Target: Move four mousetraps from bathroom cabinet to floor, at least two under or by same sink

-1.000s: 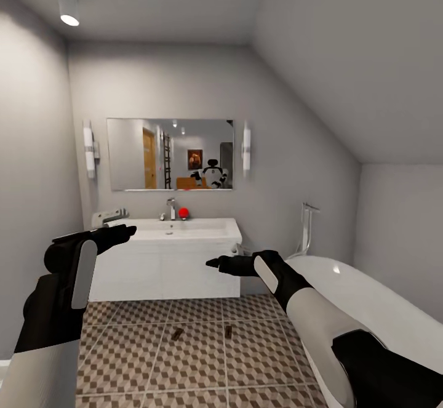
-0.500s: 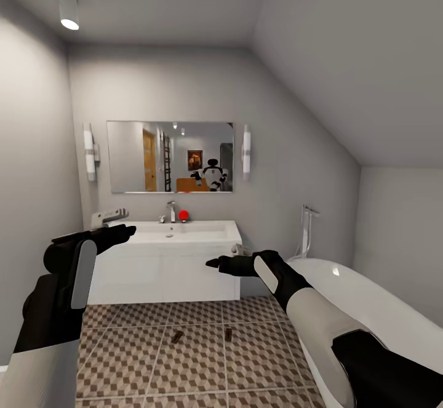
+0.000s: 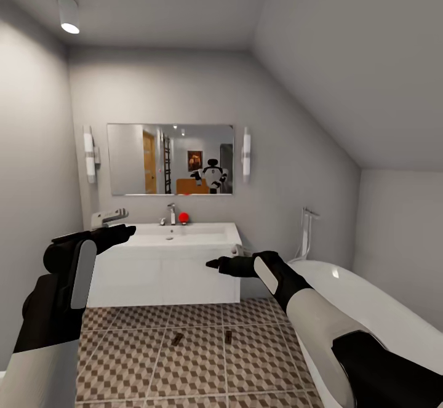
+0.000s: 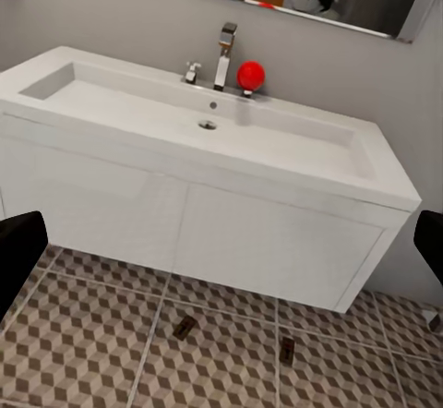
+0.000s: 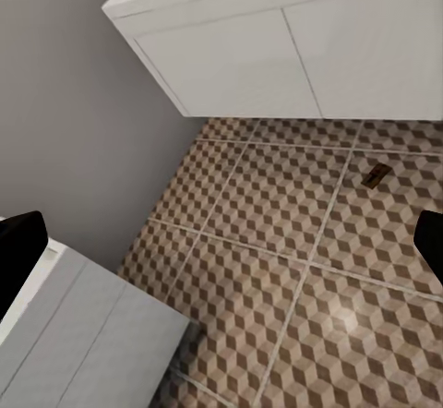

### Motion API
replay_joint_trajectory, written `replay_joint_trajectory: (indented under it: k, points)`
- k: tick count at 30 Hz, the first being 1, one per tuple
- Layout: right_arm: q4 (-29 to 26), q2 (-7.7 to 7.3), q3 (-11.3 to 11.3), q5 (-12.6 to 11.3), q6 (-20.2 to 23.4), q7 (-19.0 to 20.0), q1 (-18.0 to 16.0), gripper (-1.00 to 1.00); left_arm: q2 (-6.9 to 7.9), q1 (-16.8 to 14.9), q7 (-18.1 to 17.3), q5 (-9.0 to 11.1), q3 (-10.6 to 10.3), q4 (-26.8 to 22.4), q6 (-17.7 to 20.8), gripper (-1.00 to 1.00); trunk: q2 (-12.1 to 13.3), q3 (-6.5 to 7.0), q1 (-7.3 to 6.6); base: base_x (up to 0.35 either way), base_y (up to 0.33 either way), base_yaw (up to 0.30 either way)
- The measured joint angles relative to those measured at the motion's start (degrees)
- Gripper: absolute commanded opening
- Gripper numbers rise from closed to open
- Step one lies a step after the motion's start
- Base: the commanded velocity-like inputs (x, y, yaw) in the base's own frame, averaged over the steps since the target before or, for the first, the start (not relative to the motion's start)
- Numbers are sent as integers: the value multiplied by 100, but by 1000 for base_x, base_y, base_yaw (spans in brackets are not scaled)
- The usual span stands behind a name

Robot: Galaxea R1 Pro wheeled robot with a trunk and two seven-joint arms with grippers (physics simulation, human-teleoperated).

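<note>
Two mousetraps (image 3: 177, 338) (image 3: 228, 336) lie flat on the cube-patterned bathroom floor (image 3: 123, 359), just in front of the white sink unit (image 3: 166, 272). The left wrist view shows the same pair of mousetraps (image 4: 185, 326) (image 4: 286, 348) below the sink basin (image 4: 138, 103). One mousetrap (image 5: 375, 175) appears in the right wrist view. My left gripper (image 3: 125, 231) hovers open and empty at basin height. My right gripper (image 3: 212, 263) is open and empty, raised in front of the sink unit's right end. The cabinet is in view.
A white bathtub (image 3: 375, 309) runs along the right, close under my right arm. A mirror (image 3: 171, 159) hangs above the sink and reflects the robot. A red ball (image 3: 183, 215) sits by the faucet (image 3: 170, 211). Grey walls close in on the left, and the ceiling slopes down at right.
The whole picture has shifted: sink, mirror and mousetraps sit slightly lower, so the camera moved. Both arms hold the same pose and the mousetraps lie where they were.
</note>
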Motion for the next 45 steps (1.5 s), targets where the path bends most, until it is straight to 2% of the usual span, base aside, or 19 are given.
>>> replay_joint_trajectory:
  k: [13,45]
  points:
    - [14,0,0,1,-330,38,16,100,1,1,-1,0,0,1,0,100,522,234,-286,0,0,0]
    - [21,0,0,3,-391,86,16,100,1,-2,-1,0,0,4,1,100,1801,800,-989,0,0,0]
